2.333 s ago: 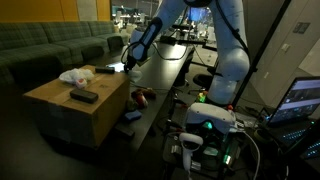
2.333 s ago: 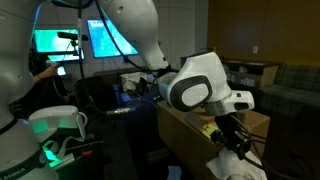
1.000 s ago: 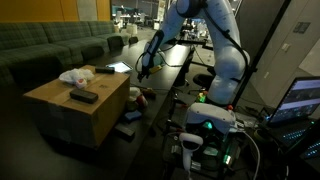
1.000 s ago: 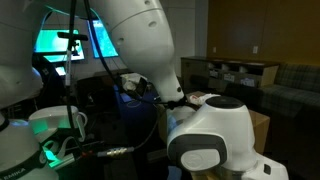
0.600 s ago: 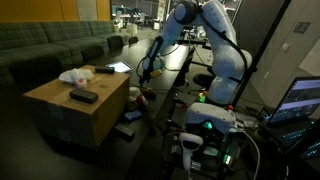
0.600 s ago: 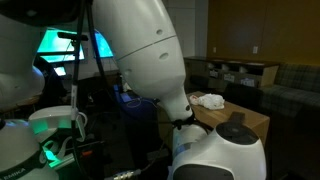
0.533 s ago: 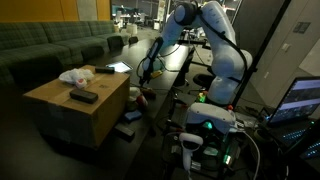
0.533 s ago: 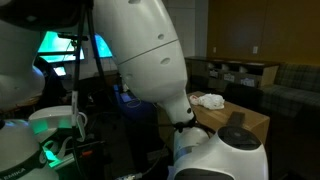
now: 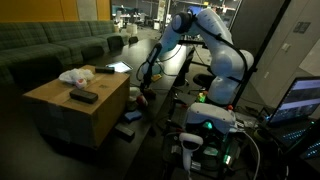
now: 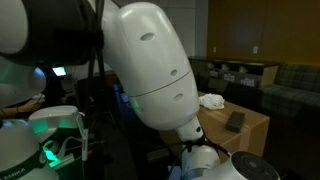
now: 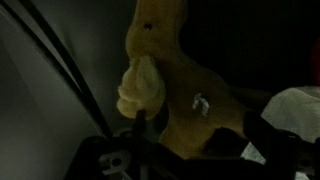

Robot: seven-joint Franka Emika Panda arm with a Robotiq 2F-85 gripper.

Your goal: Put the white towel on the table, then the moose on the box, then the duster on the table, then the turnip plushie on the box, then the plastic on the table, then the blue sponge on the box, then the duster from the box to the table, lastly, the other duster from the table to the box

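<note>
One long black table (image 9: 178, 68) runs back through the room, and it is the biggest thing out here. Next, one brown cardboard box (image 9: 70, 112) stands on the table, flat top up, seen in both exterior views. One white arm (image 9: 222, 45) bends down from its base and reaches over the table beside the box.

On the box top, count them: one white towel (image 9: 73, 75), bunched in lumpy folds near the far edge. There are also two dark flat rectangular blocks (image 9: 84, 96), apart from the towel, one nearer the front. The towel and one block show from the opposite side, towel (image 10: 210, 100) behind and dark block (image 10: 236, 120) in front. So the towel is on the box, not on the table.

The tool (image 9: 143, 80) hangs low beside the box's side, below the level of the box top. In the wrist view its fingers (image 11: 108, 162) stand wide apart with nothing between them. Beyond them lies one tan plush toy (image 11: 170, 75) with a cream patch; which toy it is, I cannot tell.
</note>
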